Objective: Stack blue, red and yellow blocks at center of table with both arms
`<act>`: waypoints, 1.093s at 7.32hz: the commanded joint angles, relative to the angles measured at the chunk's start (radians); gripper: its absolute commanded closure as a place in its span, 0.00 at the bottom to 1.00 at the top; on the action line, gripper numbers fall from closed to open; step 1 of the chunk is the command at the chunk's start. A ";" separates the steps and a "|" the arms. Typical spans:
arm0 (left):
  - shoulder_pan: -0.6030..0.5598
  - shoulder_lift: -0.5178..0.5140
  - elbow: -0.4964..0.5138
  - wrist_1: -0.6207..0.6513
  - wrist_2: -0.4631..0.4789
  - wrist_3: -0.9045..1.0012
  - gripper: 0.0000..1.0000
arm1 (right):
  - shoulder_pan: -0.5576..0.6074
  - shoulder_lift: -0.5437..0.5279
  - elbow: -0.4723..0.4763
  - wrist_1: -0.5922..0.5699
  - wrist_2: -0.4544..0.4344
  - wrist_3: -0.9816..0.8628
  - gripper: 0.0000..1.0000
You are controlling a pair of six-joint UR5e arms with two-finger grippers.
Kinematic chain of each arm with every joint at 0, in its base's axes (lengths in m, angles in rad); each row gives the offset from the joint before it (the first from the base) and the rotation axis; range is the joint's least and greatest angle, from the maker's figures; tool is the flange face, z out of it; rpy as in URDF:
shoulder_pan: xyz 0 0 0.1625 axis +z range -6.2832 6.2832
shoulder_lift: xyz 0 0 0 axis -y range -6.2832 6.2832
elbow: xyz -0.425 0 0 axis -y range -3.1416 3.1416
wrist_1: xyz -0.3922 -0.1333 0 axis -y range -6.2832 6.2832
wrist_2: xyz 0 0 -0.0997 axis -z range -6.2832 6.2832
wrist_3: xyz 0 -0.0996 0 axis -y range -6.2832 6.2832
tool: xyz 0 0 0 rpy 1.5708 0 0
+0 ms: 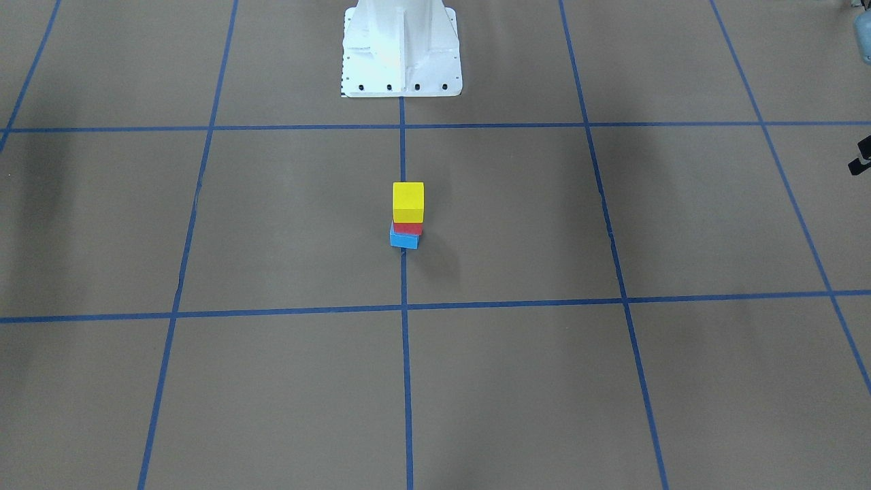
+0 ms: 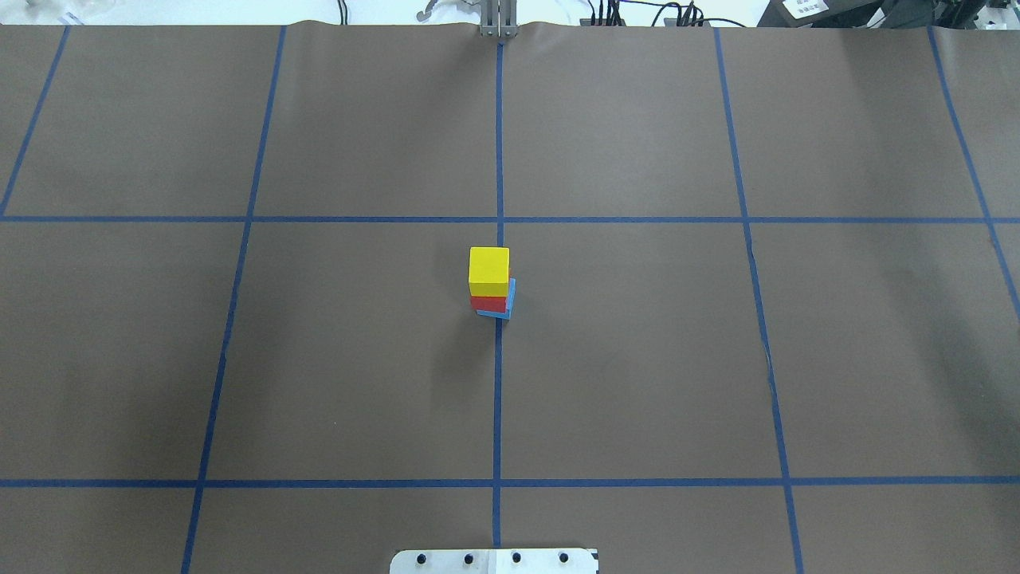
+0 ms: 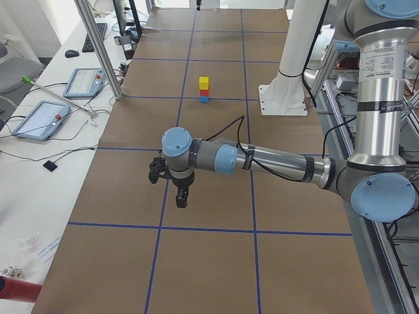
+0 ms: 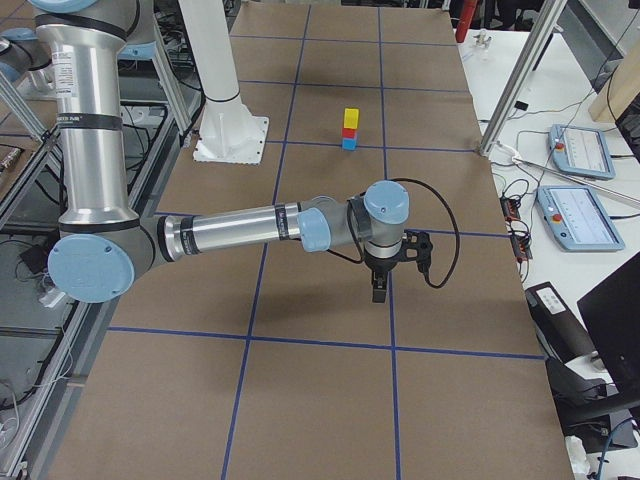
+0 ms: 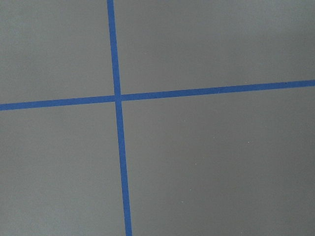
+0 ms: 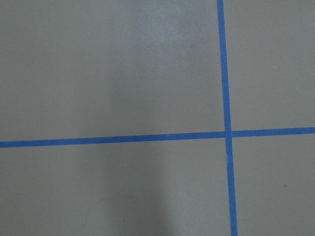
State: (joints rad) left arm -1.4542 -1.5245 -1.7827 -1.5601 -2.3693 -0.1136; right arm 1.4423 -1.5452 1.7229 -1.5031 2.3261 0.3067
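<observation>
A yellow block [image 1: 408,201] is seen resting on a red block [image 1: 409,229], which in turn rests on a blue block [image 1: 403,239]. In the front-facing view the three are found at the middle of the frame, on the brown table [image 1: 204,224], right over the centre tape line [image 1: 405,354]. The yellow and red blocks are lined up closely. The blue block is turned slightly, so that in the overhead view a strip of it is shown past the right side of the red one. The white base [image 1: 401,54] is seen at the top centre of the front-facing view, well apart from the blocks.

In the exterior left view the left arm [image 3: 275,163] is stretched across the middle of the frame. The left gripper [image 3: 181,196] is held pointing down over the table at lower centre, well apart from the blocks at upper centre. How far its jaws are open cannot be told, but nothing is held.

In the exterior right view the right arm [image 4: 240,228] is stretched across the middle of the frame. The right gripper [image 4: 378,290] is pointed down just right of centre, well apart from the blocks above it. The state of its jaws cannot be told either.

In both wrist views only brown surface and crossed tape lines are shown.
</observation>
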 commanded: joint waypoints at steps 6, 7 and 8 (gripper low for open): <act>-0.006 0.000 -0.007 0.000 -0.001 -0.001 0.00 | -0.010 -0.001 -0.009 0.004 -0.007 0.000 0.00; -0.006 0.000 -0.009 0.000 -0.001 -0.001 0.00 | -0.010 -0.001 -0.009 0.004 -0.007 0.000 0.00; -0.006 0.000 -0.015 0.000 -0.001 -0.001 0.00 | -0.010 -0.001 -0.009 0.004 -0.007 0.000 0.00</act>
State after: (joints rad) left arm -1.4597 -1.5248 -1.7920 -1.5601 -2.3700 -0.1150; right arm 1.4328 -1.5461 1.7135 -1.4987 2.3194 0.3068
